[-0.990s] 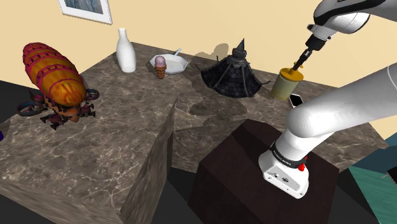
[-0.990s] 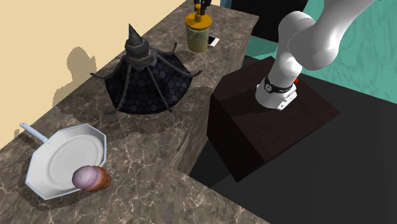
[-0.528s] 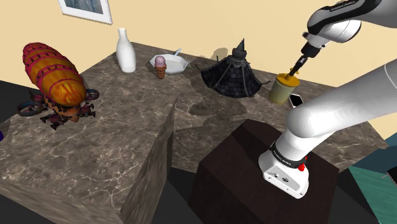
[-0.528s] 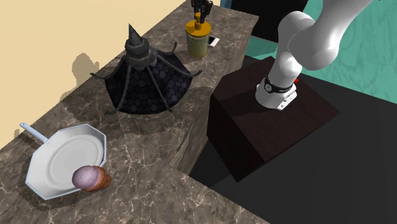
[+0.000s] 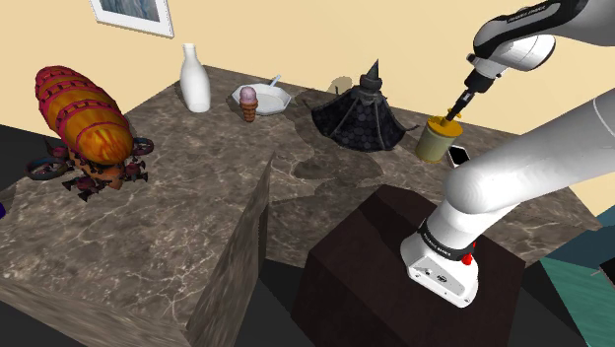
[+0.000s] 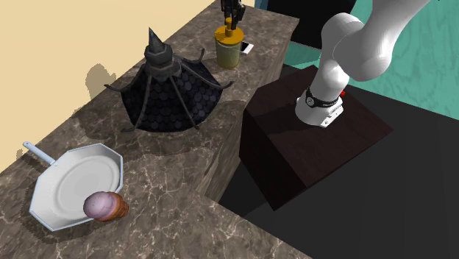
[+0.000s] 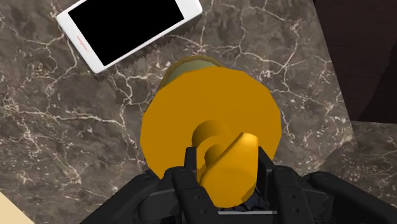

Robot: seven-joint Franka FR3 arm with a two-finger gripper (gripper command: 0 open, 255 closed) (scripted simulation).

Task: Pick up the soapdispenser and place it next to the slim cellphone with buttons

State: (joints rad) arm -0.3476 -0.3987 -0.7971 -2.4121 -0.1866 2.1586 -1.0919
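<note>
The soap dispenser (image 5: 435, 139) is an olive-yellow jar with an orange lid and pump. It is upright, down at the marble counter (image 5: 197, 187), near that counter's right end in the shoulder view. My black gripper (image 5: 458, 104) comes down from above and is shut on the pump head. In the wrist view both fingers (image 7: 188, 173) clasp the orange pump of the soap dispenser (image 7: 210, 121) at the gripper (image 7: 226, 177). A slim white cellphone (image 7: 127, 28) with a black screen lies flat just beside the jar. The cellphone (image 6: 247, 48), dispenser (image 6: 227, 50) and gripper (image 6: 232, 15) also show in the second exterior view.
A black tent-like umbrella object (image 5: 359, 118) stands close to the dispenser on the shoulder view's left. Farther along sit a white plate (image 5: 262, 99), an ice cream cone (image 5: 248, 103), a white bottle (image 5: 194, 79) and a red-orange airship toy (image 5: 84, 123). The dark stand (image 5: 394, 266) is below the counter's edge.
The gripper has come down with the dispenser and shifted it slightly toward the shoulder view's left. Over the last half second it has hardly moved.
</note>
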